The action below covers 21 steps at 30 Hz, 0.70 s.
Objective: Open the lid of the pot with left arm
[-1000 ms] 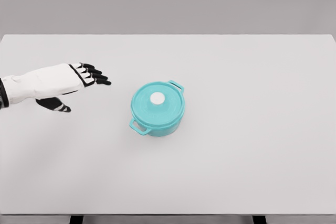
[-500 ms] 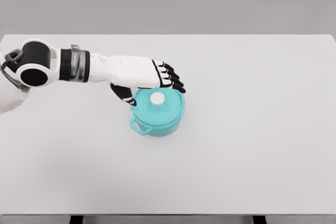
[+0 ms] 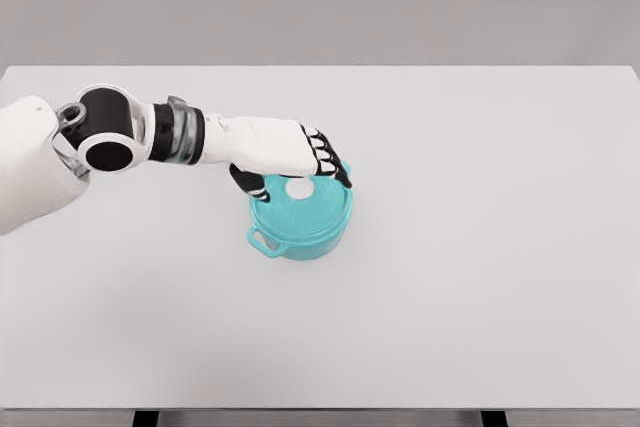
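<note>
- White table fills the view, wide and bare around the pot.
- Left arm reaches in across the table toward the pot.
- Teal pot sits near the table's middle, one loop handle (the near-left one) in plain sight.
- Left hand arches over the pot's lid, fingers curled down beside the white knob; whether they grip it, I cannot tell.
</note>
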{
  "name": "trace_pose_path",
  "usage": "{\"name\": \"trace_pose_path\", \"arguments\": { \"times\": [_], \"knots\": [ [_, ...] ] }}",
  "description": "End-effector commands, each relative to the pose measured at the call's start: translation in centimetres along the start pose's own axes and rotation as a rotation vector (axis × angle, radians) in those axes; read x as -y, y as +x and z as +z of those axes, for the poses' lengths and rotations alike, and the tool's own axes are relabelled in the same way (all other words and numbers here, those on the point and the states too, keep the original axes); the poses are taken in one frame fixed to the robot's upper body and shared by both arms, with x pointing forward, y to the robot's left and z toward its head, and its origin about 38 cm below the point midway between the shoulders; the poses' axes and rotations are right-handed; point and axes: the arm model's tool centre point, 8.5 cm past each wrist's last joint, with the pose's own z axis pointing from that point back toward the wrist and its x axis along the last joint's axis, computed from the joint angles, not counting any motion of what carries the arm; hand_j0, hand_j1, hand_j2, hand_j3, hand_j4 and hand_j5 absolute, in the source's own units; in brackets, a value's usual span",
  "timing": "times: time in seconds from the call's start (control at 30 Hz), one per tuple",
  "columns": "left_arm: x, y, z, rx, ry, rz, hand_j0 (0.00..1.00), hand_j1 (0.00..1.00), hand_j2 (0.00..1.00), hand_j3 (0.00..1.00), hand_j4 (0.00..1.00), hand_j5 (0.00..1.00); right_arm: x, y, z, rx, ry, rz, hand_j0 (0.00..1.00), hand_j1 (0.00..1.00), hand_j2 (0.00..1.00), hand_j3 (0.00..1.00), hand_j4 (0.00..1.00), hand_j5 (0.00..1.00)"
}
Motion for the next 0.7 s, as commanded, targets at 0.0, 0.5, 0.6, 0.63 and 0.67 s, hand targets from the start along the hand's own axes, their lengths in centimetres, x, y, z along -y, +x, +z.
{"name": "trace_pose_path", "arguments": {
  "times": [0.0,0.5,0.6,0.63,0.67],
  "knots": [
    [0.1,0.0,0.0,0.001,-0.001,0.003,0.85,0.85,0.85,0.85,0.85,0.85,0.0,0.0,0.0,0.001,0.0,0.0,1.0,1.0,1.0,1.0,1.0,1.0],
    [1.3,-0.3,-0.4,-0.005,-0.039,0.021,0.76,0.76,0.76,0.76,0.76,0.76,0.0,0.0,0.0,-0.001,0.001,0.0,1.0,1.0,1.0,1.0,1.0,1.0],
    [1.1,-0.3,-0.4,-0.003,-0.036,0.017,0.72,0.72,0.72,0.72,0.72,0.72,0.0,0.0,0.0,-0.001,0.001,0.0,1.0,1.0,1.0,1.0,1.0,1.0],
    [1.1,-0.4,-0.4,-0.006,-0.037,0.015,0.68,0.68,0.68,0.68,0.68,0.68,0.0,0.0,0.0,-0.001,0.001,0.0,1.0,1.0,1.0,1.0,1.0,1.0],
    [1.0,-0.4,-0.3,-0.006,-0.036,0.014,0.64,0.64,0.64,0.64,0.64,0.64,0.0,0.0,0.0,0.001,0.001,0.0,1.0,1.0,1.0,1.0,1.0,1.0]
  ]
}}
